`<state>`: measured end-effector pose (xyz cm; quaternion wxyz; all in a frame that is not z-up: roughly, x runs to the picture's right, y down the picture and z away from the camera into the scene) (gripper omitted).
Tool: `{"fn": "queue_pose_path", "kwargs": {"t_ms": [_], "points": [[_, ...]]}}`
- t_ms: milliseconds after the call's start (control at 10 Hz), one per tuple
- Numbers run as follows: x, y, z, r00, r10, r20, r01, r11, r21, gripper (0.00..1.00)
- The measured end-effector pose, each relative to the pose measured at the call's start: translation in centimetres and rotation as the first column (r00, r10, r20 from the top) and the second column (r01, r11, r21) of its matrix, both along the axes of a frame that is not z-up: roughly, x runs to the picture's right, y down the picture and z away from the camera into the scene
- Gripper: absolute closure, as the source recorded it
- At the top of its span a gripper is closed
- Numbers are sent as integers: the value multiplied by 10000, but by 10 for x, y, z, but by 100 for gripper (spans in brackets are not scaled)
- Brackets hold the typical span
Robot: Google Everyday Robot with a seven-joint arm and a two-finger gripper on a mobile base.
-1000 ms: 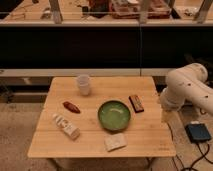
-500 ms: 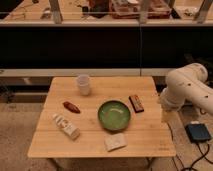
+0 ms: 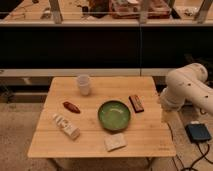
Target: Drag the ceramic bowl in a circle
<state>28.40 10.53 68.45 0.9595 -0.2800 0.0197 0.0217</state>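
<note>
Your ceramic bowl sits open side up on the wooden table, a little toward 3 o'clock from the table's centre, with nothing touching it. From the bowl, the translucent cup stands at 11 o'clock, the dark bar lies just beside it at 2 o'clock, the red item at 9 o'clock, the pale packet at 8 o'clock and the flat white packet at 6 o'clock. The white arm hangs off the table's 3 o'clock edge. The gripper is hidden beyond its joints, so you cannot tell its opening or hold.
</note>
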Motion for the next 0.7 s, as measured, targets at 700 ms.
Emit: {"fn": "queue_pose_path", "kwargs": {"t_ms": [700], "points": [[-59,-5,-11,9007,-3952,1806,3830,9184,995,35]]}}
